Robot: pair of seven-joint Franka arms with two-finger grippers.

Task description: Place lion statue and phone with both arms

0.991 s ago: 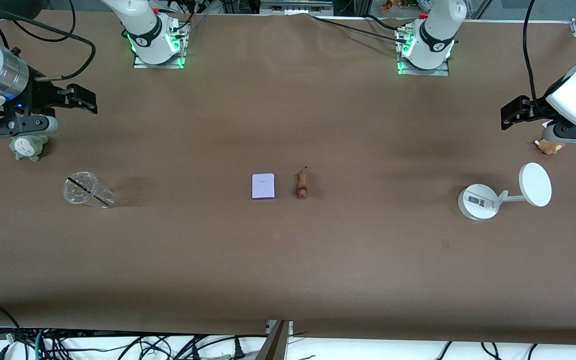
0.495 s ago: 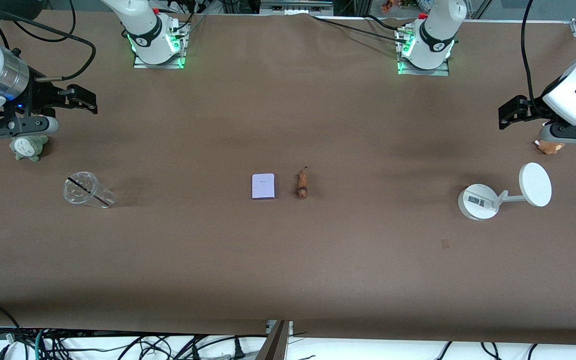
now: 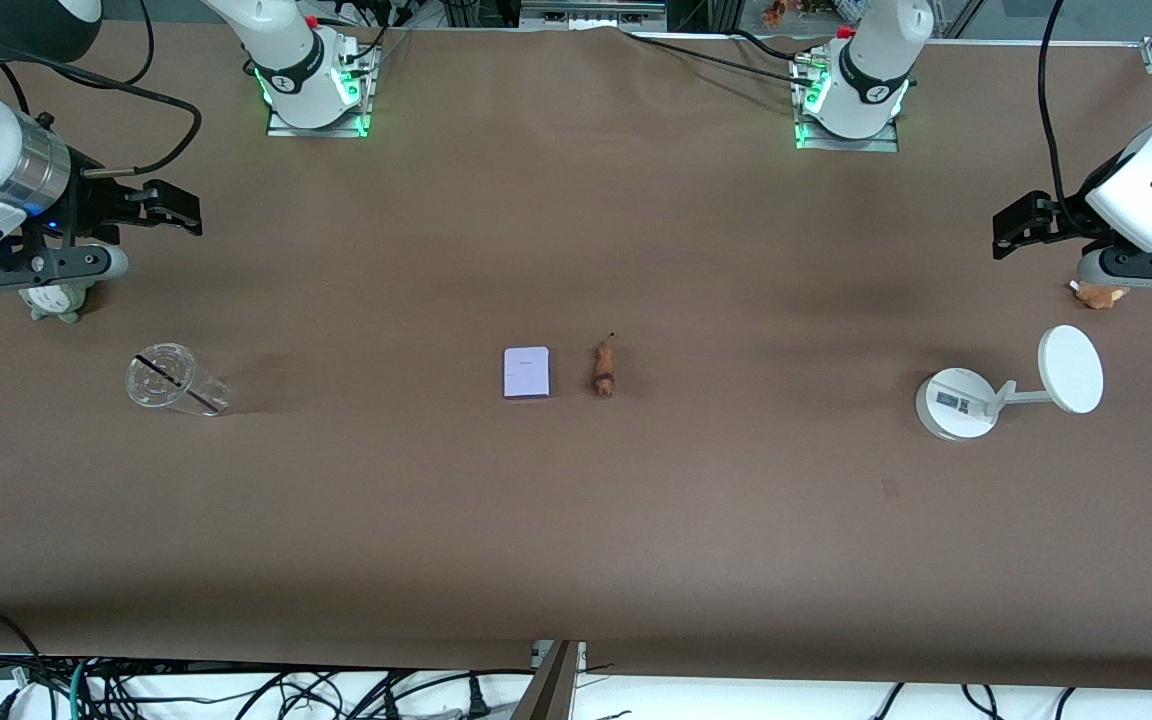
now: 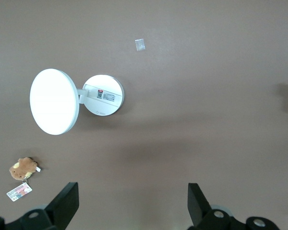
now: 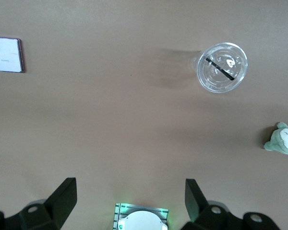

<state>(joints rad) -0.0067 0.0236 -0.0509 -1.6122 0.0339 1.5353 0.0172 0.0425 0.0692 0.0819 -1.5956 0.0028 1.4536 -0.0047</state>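
Note:
The phone [image 3: 526, 372], a flat pale lavender rectangle with dark purple edges, lies at the table's middle. It also shows in the right wrist view [image 5: 7, 54]. The lion statue [image 3: 603, 368], a tiny reddish-brown figurine with a thin tail, lies beside it toward the left arm's end. My left gripper [image 3: 1011, 227] is open and empty in the air over the left arm's end of the table; its jaws stand wide apart in its wrist view [image 4: 133, 206]. My right gripper [image 3: 176, 208] is open and empty over the right arm's end [image 5: 130, 203].
A clear plastic cup [image 3: 171, 380] stands upright and a grey-green plush [image 3: 56, 298] sits under the right hand. A white round-based stand with disc [image 3: 966, 400] and a brown plush with a tag [image 3: 1099, 293] sit at the left arm's end.
Both grippers have shifted slightly. The phone and the lion statue have not moved.

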